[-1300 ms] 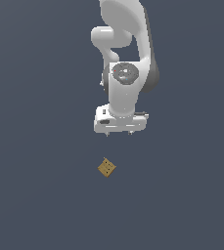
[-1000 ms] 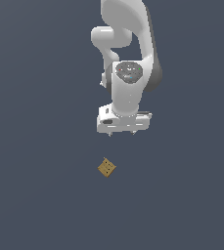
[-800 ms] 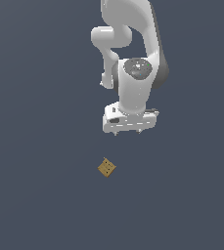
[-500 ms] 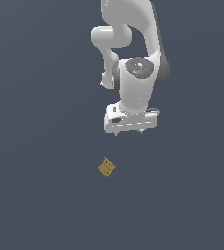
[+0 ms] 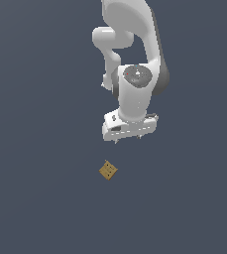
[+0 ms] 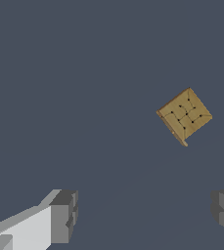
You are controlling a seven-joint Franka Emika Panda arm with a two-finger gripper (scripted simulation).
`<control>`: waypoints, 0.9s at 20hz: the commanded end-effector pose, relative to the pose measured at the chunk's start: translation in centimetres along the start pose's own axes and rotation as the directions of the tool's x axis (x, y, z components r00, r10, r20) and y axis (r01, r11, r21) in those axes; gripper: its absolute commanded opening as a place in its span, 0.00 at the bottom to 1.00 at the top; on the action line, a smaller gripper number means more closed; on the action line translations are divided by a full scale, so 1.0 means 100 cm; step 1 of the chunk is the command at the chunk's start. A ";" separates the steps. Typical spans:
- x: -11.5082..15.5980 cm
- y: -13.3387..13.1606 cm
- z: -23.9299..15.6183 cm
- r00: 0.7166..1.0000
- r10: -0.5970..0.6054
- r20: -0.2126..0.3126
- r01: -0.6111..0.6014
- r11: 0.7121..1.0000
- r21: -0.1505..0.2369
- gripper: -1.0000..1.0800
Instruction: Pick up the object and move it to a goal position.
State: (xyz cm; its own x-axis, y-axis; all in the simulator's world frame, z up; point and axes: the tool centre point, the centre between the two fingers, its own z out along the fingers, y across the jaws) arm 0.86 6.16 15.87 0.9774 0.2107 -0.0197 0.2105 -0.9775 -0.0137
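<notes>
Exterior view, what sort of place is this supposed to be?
Most likely a bare simulated test scene: a featureless dark grey-blue floor, a smooth white robot arm with its open gripper, and one small tan-brown square block with grid lines.

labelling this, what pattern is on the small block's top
Tan-brown square block: darker grid lines, clearest in the wrist view.

- Light is even and soft, with no glare on the flat slate-grey floor (image 5: 35,198).
- The white arm (image 5: 135,94) is bright on its front and shades to grey along the exterior view's right edge.
- The small block (image 6: 185,116) looks crisp close up, with one side darker.
- Both views are sharp, with no blur or edge bending.
</notes>
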 end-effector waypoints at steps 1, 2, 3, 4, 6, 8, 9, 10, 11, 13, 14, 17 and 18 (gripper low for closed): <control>0.005 0.006 0.005 0.999 -0.040 0.000 0.040 0.999 -0.002 0.96; 0.007 0.008 0.007 0.998 -0.059 -0.001 0.059 0.998 -0.003 0.96; 0.009 0.011 0.010 0.997 -0.079 -0.001 0.079 0.997 -0.003 0.96; 0.011 0.014 0.013 0.995 -0.100 -0.001 0.100 0.995 -0.004 0.96; 0.016 0.021 0.018 0.989 -0.145 -0.002 0.145 0.989 -0.006 0.96; 0.021 0.028 0.025 0.981 -0.192 -0.003 0.192 0.981 -0.008 0.96; 0.023 0.031 0.028 0.976 -0.216 -0.003 0.216 0.976 -0.009 0.96; 0.026 0.035 0.031 0.971 -0.239 -0.003 0.239 0.971 -0.010 0.96; 0.028 0.039 0.034 0.965 -0.262 -0.003 0.262 0.965 -0.010 0.96; 0.032 0.046 0.041 0.952 -0.307 -0.004 0.307 0.952 -0.012 0.96; 0.034 0.049 0.044 0.944 -0.329 -0.004 0.329 0.944 -0.013 0.96; 0.040 0.060 0.055 0.919 -0.395 -0.005 0.395 0.919 -0.015 0.96; 0.042 0.064 0.058 0.909 -0.416 -0.005 0.416 0.909 -0.016 0.96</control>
State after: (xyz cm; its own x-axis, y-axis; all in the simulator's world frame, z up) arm 5.79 1.31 10.44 0.8226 0.5686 -0.0085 0.5686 -0.8226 -0.0058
